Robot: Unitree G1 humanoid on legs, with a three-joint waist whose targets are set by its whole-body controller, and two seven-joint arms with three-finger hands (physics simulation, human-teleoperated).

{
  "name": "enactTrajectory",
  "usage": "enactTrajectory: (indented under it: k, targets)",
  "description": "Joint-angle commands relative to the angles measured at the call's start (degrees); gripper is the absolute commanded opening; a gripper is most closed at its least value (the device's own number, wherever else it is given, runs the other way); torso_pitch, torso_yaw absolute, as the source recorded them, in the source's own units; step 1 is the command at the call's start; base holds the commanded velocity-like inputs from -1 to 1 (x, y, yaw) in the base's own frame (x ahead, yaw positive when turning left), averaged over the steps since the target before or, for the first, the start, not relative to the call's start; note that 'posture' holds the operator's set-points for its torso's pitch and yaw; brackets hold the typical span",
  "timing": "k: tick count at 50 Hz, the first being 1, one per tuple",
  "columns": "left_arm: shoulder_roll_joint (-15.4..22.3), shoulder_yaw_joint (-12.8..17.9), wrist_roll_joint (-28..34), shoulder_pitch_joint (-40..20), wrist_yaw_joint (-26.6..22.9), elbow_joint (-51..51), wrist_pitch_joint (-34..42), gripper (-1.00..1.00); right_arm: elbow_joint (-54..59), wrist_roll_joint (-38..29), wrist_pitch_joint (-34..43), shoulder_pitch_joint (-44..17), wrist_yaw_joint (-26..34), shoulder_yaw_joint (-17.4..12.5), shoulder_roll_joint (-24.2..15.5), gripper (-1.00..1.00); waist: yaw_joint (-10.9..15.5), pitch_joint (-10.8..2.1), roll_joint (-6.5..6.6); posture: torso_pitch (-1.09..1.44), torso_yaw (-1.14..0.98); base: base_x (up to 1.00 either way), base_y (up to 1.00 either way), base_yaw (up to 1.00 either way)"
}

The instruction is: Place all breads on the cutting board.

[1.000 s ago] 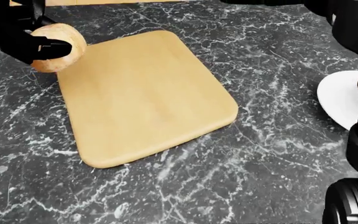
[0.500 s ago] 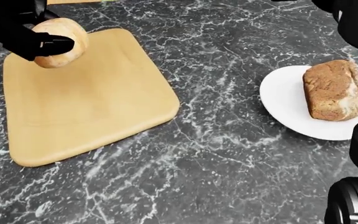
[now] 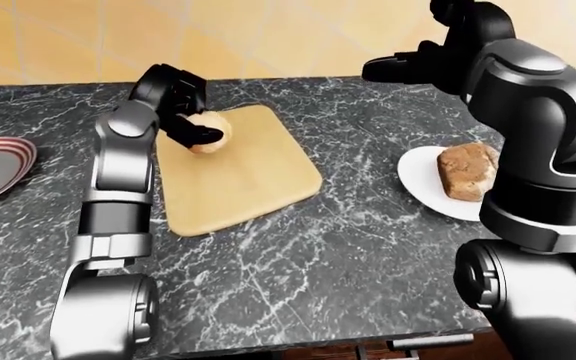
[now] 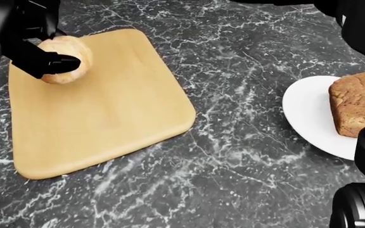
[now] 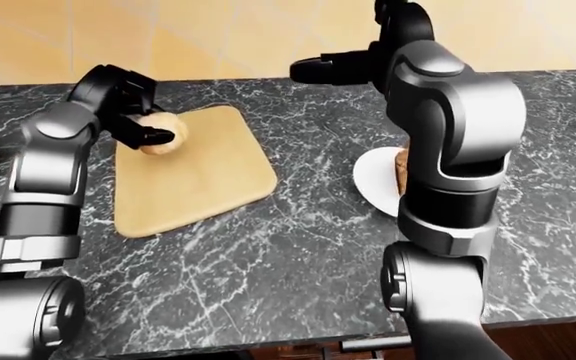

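- The left robot hand (image 4: 43,54) is clamped on a round bread roll (image 4: 68,59), with its black fingers wrapped around the sides, over the upper left part of the cutting board (image 4: 106,109).
- The roll looks light, soft and easy to crush, so a gentle hold across its widest part seems best.
- The brown loaf (image 3: 465,170) lies on a white plate (image 3: 418,180), well apart to the right; it seems heavier and crumbly, best held at its long sides.
- The right robot hand (image 3: 408,67) hangs above the counter (image 3: 348,247), fingers apart and empty.

Counter (image 4: 246,156): black, white-veined marble
Cutting board (image 4: 106,114): light tan
Roll (image 4: 68,50): pale beige
Loaf (image 3: 465,169): mottled brown
Plate (image 4: 312,118): white
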Motion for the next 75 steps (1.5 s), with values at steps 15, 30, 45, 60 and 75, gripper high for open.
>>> enactTrajectory:
  k: [15, 30, 45, 60, 75]
  targets:
    - [-0.62, 0.51, 1.2, -1.1, 0.92, -1.04, -3.1, -0.24, -1.35, -0.2, -1.81, -1.83, 0.05, -0.28, -0.5, 1.0, -0.18, -1.48, -0.05, 0.0, 0.0, 0.0, 0.0, 0.0]
    - [-0.75, 1.83, -0.64, -2.42, 1.95, -2.28, -1.01, 1.0, -2.17, -0.62, -1.72, -0.46, 0.58, -0.13, -1.5, 1.0, -0.13, -1.59, -0.08, 0.0, 0.0, 0.0, 0.0, 0.0]
    - [-0.1, 3.46, -15.36, -6.02, 6.5, -13.71, 16.37, 1.0, -7.79, -8.9, 9.45, -1.3, 22.93, 6.11, -19.22, 1.0, -0.01, -1.11, -0.56, 0.0, 0.0, 0.0, 0.0, 0.0]
    - [0.31, 2.69, -17.03, -5.11, 7.15, -15.47, 17.03, 1.0, -2.51, -38.66, 0.72, 1.65, 64.26, 8.25, -27.97, 1.0, -0.57, -0.95, -0.66, 0.0, 0.0, 0.0, 0.0, 0.0]
    - [0.14, 2.63, -16.94, -3.76, 7.11, -16.47, 17.11, 1.0, -5.74, -56.0, -6.47, 10.21, 77.08, 1.04, -22.74, 0.82, -0.64, -1.29, -0.25, 0.0, 0.0, 0.0, 0.0, 0.0]
